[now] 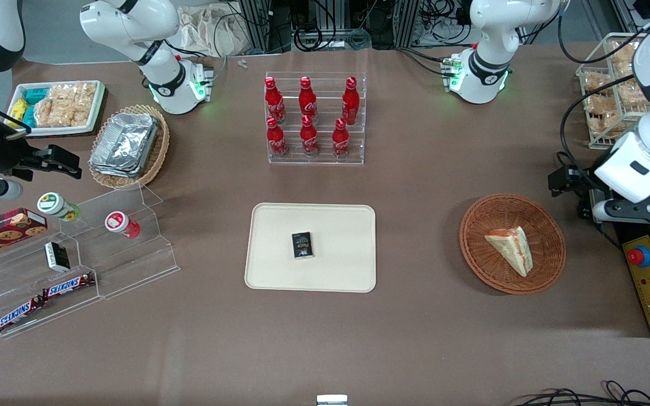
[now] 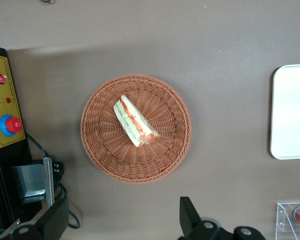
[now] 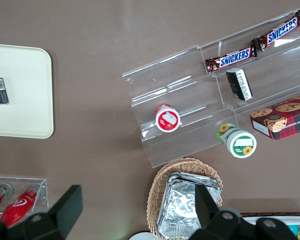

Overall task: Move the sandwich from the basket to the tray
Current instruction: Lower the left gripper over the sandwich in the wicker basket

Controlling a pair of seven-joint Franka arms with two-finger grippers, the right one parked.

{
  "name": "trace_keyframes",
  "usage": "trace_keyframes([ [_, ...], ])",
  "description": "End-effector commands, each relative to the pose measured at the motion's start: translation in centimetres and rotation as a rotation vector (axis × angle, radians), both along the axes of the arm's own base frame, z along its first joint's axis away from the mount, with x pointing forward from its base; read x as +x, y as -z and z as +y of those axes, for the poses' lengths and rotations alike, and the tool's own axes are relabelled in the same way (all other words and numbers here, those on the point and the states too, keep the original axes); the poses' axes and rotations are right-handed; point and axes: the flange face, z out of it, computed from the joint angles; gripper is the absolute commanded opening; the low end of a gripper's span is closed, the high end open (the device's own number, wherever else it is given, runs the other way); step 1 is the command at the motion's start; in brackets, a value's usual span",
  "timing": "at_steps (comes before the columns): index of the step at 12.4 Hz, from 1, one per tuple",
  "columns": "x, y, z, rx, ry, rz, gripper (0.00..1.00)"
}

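Observation:
The sandwich (image 1: 510, 248), a pale wedge with pink and green layers on its edge, lies in the round reddish-brown basket (image 1: 471, 225). It also shows in the left wrist view (image 2: 135, 121), near the middle of the basket (image 2: 97, 145). The cream tray (image 1: 336, 225) lies beside the basket toward the parked arm's end, with a small black box (image 1: 302, 245) on it; one edge of the tray (image 2: 290, 115) shows in the left wrist view. My left gripper (image 1: 566, 181) hangs open and empty above the table beside the basket, toward the working arm's end, its fingers (image 2: 187, 217) spread wide.
A yellow control box with a red button (image 1: 639, 256) sits by the basket at the table's edge. A clear rack of red bottles (image 1: 313, 118) stands farther from the camera than the tray. A wire basket of pastries (image 1: 607, 96) stands near the working arm's base.

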Motion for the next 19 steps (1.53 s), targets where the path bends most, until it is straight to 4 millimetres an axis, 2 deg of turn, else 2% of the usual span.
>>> trace_keyframes([
  [1, 0.7, 0.2, 0.2, -0.02, 0.014, 0.029, 1.0],
  [3, 1.3, 1.3, 0.3, -0.024, 0.009, 0.044, 1.0],
  [4, 1.6, 2.7, 0.4, -0.012, -0.025, 0.064, 1.0],
  [6, 2.6, 4.9, 0.8, -0.031, -0.289, 0.082, 1.0],
  [8, 3.0, 8.9, 0.4, -0.02, -0.469, 0.059, 1.0],
  [10, 2.5, 13.1, 0.7, -0.033, -0.616, -0.002, 1.0],
  [11, 2.3, 15.4, 1.9, -0.031, -0.658, -0.013, 1.0],
  [13, 1.4, 19.5, 2.3, -0.039, -0.661, -0.031, 1.0],
  [15, 0.9, 23.4, 4.1, -0.047, -0.704, -0.051, 1.0],
  [19, 0.1, 27.7, 4.2, -0.051, -0.73, -0.027, 1.0],
])
